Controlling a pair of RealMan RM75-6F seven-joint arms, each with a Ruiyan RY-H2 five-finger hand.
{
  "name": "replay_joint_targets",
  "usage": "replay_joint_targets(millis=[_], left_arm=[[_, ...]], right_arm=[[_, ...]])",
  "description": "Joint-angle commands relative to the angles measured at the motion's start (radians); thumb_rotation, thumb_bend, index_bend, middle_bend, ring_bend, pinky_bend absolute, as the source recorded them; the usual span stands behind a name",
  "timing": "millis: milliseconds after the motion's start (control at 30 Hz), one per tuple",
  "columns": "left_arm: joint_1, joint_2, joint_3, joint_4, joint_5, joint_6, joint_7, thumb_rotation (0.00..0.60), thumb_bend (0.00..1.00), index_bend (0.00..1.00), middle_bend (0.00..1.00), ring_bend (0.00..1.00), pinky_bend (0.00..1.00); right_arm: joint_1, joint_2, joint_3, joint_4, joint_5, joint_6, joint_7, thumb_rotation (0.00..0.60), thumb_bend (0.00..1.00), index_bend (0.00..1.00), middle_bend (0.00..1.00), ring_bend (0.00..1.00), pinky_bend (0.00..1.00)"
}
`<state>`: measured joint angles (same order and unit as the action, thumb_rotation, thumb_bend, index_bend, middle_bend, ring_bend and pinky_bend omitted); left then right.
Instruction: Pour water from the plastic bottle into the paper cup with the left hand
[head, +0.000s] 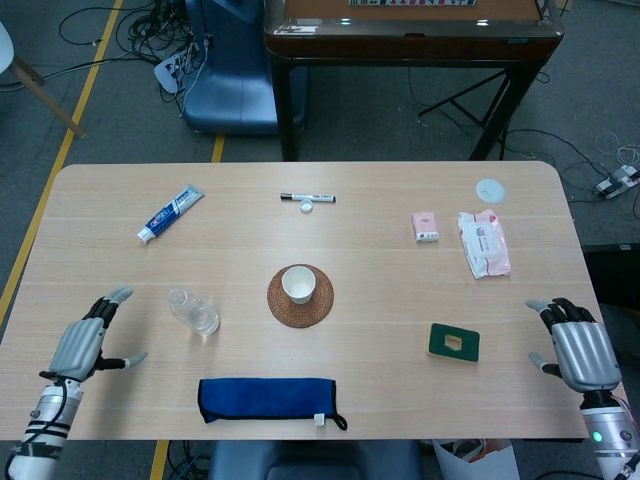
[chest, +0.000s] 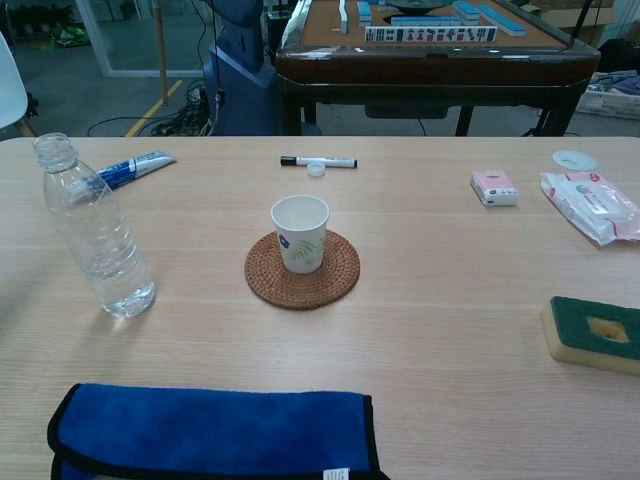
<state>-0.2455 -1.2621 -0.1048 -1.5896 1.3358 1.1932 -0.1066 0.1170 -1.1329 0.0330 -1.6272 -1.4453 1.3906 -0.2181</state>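
Note:
A clear plastic bottle stands upright and uncapped on the table, left of centre, with some water in its lower part. A white paper cup sits on a round woven coaster at the middle. My left hand is over the table's left side, fingers spread, holding nothing, a short way left of the bottle. My right hand hovers at the table's right edge, fingers apart and empty. Neither hand shows in the chest view.
A blue cloth lies along the front edge. Toothpaste, a marker and a bottle cap lie at the back. A green sponge, a pink box and a wipes pack are on the right.

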Motion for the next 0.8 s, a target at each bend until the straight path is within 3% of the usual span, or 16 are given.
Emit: replay_joint_targets(millis=[33,500,800], left_arm=[[-0.030,-0.020,-0.015,0.006,-0.031,-0.053,-0.052,0.600,0.04,0.00,0.05,0.08,0.26],[-0.110,-0.107,-0.056,0.036,-0.073,-0.144,-0.150,0.600,0.04,0.00,0.03,0.06,0.24],[-0.146,-0.159,-0.063,0.037,-0.100,-0.173,-0.140,0.600,0.03,0.00,0.03,0.06,0.24]], right_arm=[[0.001,-0.001,0.001,0.001,0.002,-0.003,-0.001,0.600,0.01,0.27,0.32,0.20,0.33],[0.000,0.005,0.000,-0.006,0.000,-0.006,0.001,0.600,0.01,0.27,0.32,0.20,0.33],[-0.003,0.013,0.001,-0.009,-0.004,0.001,0.014,0.600,0.01,0.27,0.32,0.20,0.33]])
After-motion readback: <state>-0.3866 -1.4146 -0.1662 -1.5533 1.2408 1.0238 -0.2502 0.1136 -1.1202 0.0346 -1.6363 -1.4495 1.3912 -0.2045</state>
